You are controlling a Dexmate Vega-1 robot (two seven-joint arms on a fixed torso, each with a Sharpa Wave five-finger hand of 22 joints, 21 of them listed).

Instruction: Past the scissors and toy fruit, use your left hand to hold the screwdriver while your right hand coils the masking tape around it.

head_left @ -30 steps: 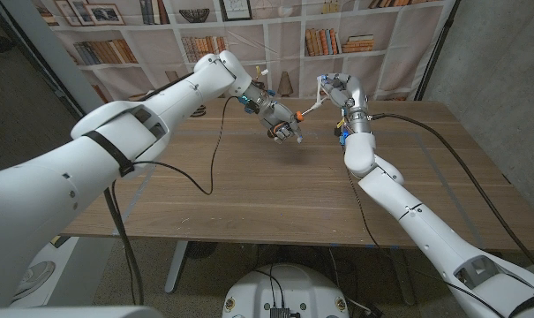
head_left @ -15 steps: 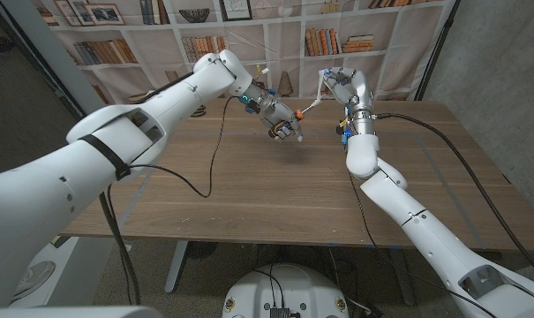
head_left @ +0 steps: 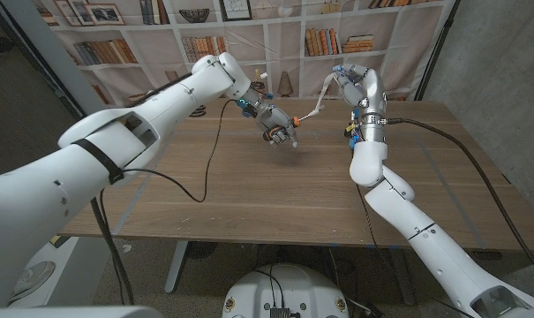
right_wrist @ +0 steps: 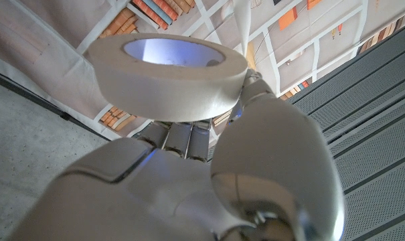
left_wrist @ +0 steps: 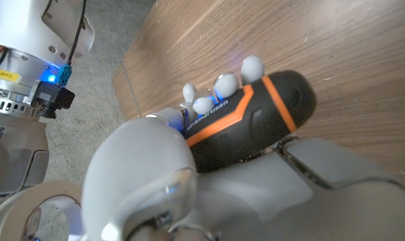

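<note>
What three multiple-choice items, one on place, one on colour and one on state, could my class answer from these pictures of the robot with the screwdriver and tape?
1. Where is the screwdriver?
A. Lying loose on the table
B. In the left hand, above the table
C. On a bookshelf

2. What colours show on the screwdriver's handle?
A. Black with an orange stripe
B. Plain green
C. Blue and white

3. What is the state of the roll of tape?
A. Flat on the table, untouched
B. Held by the right hand, a strip running to the screwdriver
C. Hanging from a cable

Answers:
1 B: the left hand grips it over the wooden table.
2 A: the left wrist view shows a black handle with an orange band.
3 B: the right hand holds the roll, and the head view shows a pale strip stretched between the hands.
</note>
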